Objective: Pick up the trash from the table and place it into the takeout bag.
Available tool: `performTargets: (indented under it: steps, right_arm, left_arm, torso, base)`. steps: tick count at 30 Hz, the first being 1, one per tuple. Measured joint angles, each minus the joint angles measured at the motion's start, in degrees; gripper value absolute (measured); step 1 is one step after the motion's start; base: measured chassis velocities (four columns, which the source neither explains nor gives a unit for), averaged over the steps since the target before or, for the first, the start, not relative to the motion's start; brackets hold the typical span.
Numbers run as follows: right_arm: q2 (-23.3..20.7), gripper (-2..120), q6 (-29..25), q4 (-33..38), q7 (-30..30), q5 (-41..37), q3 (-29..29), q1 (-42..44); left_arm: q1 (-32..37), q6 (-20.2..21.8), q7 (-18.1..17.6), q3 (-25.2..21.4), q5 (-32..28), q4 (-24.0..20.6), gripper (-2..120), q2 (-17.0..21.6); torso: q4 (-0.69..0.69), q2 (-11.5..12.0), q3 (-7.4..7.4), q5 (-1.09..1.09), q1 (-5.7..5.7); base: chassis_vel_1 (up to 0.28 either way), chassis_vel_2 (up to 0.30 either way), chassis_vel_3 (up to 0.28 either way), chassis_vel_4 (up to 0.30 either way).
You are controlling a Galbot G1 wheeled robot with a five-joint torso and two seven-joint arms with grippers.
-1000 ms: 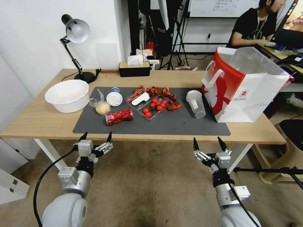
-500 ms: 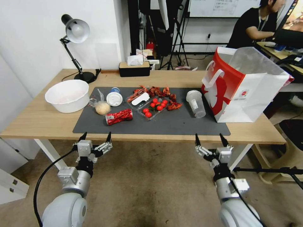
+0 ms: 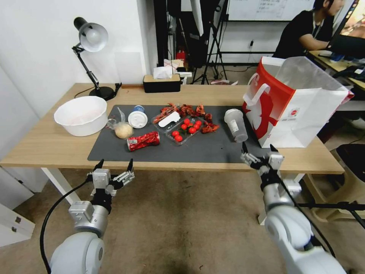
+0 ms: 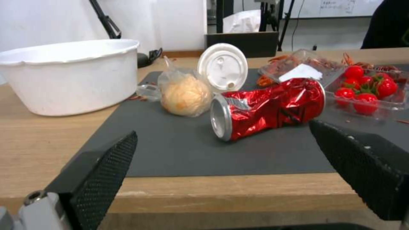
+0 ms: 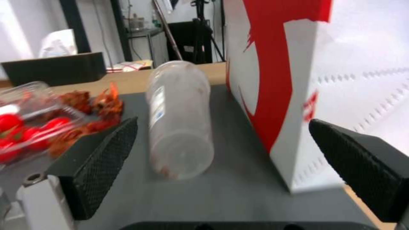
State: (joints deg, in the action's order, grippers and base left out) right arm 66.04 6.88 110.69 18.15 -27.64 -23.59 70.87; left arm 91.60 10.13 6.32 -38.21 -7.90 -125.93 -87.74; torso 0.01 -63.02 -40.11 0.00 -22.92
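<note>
Your right gripper (image 3: 258,149) hangs over the front edge of the desk (image 3: 49,144), just at the near right corner of the dark grey mat (image 3: 213,148); its fingers are spread wide apart and hold nothing. Just past the gripper, a clear plastic cup (image 3: 236,125) lies on its side on the mat; in the right wrist view the cup (image 5: 179,118) sits between the two spread fingers (image 5: 102,159), but they do not touch it. The takeout bag (image 3: 304,110) stands upright just beside the cup, on the right end of the mat, with its top open; it is white with a red side and a white handle.

Your left gripper (image 3: 113,166) waits in front of the front edge of the desk, near the left corner of the mat; its fingers are spread apart too and hold nothing. In the left wrist view the crushed red can (image 4: 268,108) lies on its side on the mat, straight ahead of the gripper.

The rest of the trash is on the mat as well; a bun in a clear bag (image 3: 122,129) lies just left of the can; a white-lidded cup (image 3: 137,117) lies behind the bun; a clear tub of red tomatoes (image 3: 185,130) sits right of the can, with red shells (image 3: 190,111) behind it. A big white bowl (image 3: 81,115) stands on the bare wood, left of the mat.
</note>
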Motion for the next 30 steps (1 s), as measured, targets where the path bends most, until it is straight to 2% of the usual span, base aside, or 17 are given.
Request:
performTargets:
  steps: [9, 22, 30]
  right_arm:
    - [-0.8, 100, 2.9, -4.8, 1.8, -4.5, 4.1, -8.0]
    - [-0.5, 100, 5.2, -7.2, 3.8, -6.7, 7.0, -12.7]
    - [-0.3, 92, 8.9, -9.6, 6.7, -11.2, 9.3, -15.5]
  left_arm:
    - [0.1, -0.1, -0.1, -0.4, -0.1, -0.2, 100, 0.1]
    - [0.4, -0.4, -0.2, -0.5, -0.1, -0.7, 100, -0.1]
    - [0.6, -0.6, -0.2, -0.8, 0.0, -0.9, 100, -0.3]
  torso:
    - [-0.01, 0.0, 0.00, -0.02, 0.00]
    - [-0.02, 0.0, 0.00, 0.00, 0.00]
    - [-0.01, 0.0, 0.01, 0.00, 0.00]
  base:
    - [0.000, 0.000, 0.000, 0.000]
    - [0.000, 0.000, 0.000, 0.000]
    - [0.000, 0.000, 0.000, 0.000]
